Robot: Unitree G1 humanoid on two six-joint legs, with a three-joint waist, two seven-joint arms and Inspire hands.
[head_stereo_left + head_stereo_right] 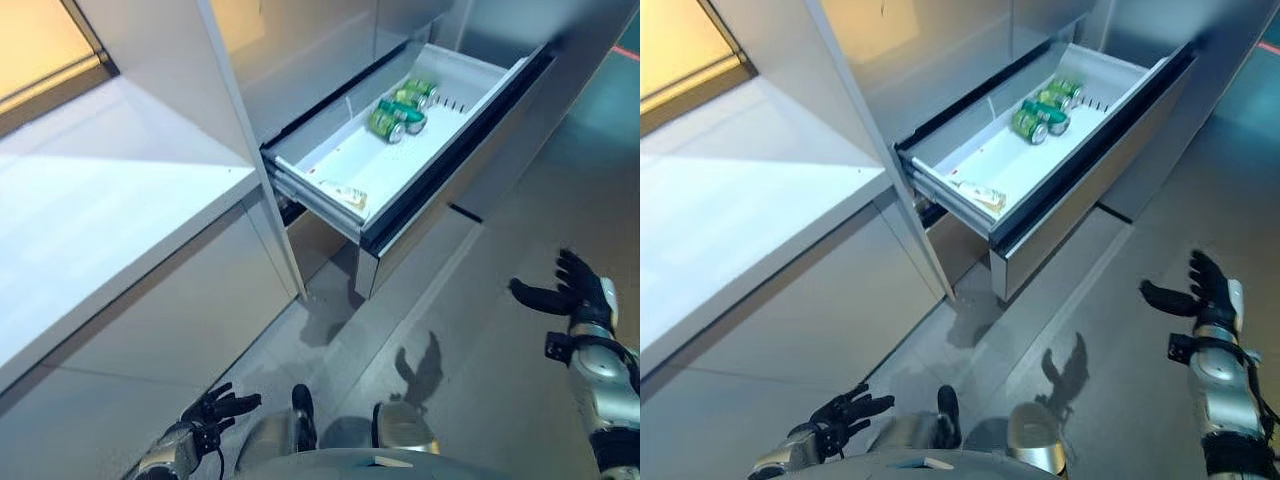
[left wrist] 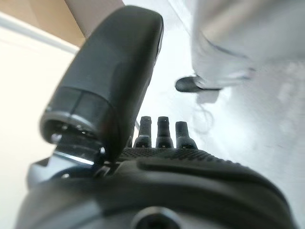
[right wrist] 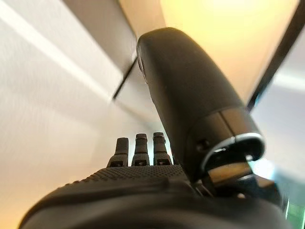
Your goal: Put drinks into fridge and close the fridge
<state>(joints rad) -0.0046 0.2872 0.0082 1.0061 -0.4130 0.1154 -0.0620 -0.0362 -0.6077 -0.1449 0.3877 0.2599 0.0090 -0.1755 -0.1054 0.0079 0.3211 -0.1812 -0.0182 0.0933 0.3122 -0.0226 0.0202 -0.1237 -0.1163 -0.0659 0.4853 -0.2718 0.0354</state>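
Note:
The fridge drawer (image 1: pixel 330 150) stands pulled out at the upper middle, white inside with a dark front rim. Green cans (image 1: pixel 402 108) lie together near its far end. A small pale packet (image 1: pixel 346 194) lies near its near end. My right hand (image 1: pixel 578 291) is open and empty, raised at the right, away from the drawer front (image 1: pixel 1095 190). My left hand (image 1: pixel 210 412) is open and empty, low at the bottom left by the cabinet base. Both hands hold nothing in their wrist views (image 2: pixel 162 133) (image 3: pixel 138 148).
A white counter (image 1: pixel 90 200) runs along the left, with a white upright panel (image 1: pixel 240 100) beside the drawer. Grey cabinet fronts (image 1: pixel 180 330) stand below it. Grey floor (image 1: pixel 470 380) spreads to the right of the drawer.

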